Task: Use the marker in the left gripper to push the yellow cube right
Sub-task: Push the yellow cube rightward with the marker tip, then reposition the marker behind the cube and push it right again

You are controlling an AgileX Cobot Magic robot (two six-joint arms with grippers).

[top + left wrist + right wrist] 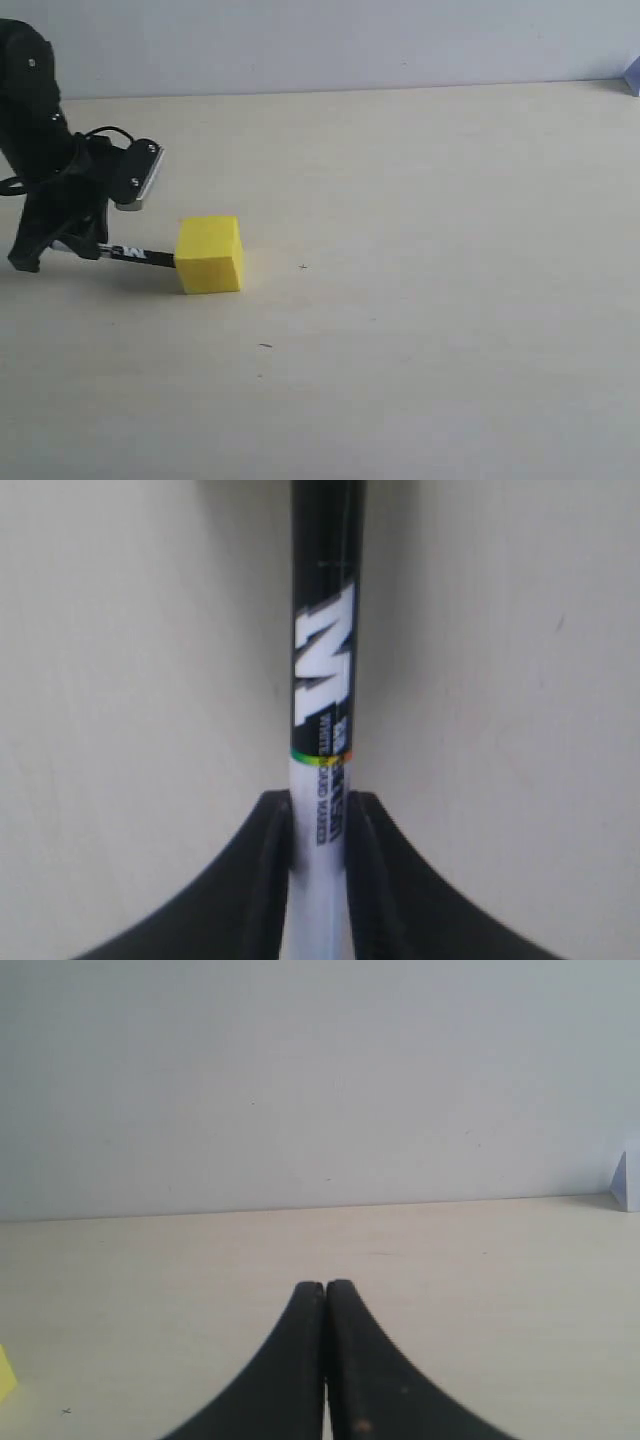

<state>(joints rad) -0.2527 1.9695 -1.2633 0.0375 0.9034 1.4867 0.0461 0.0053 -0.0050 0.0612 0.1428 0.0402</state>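
Observation:
The yellow cube (210, 254) rests on the pale table at the left. My left gripper (92, 247) is shut on the marker (135, 254), which lies almost level and points right; its black end reaches the cube's left face. In the left wrist view the marker (323, 680) runs straight out from between the fingers (262, 880), white barrel in the grip and black printed part beyond. The cube does not show there. My right gripper (325, 1287) is shut on nothing; a sliver of the yellow cube (5, 1372) shows at that view's edge.
The pale table (420, 300) stretches to the right of the cube with only small dark specks (265, 346). A grey wall (350, 40) stands behind. A pale blue object (633, 75) sits at the far right edge.

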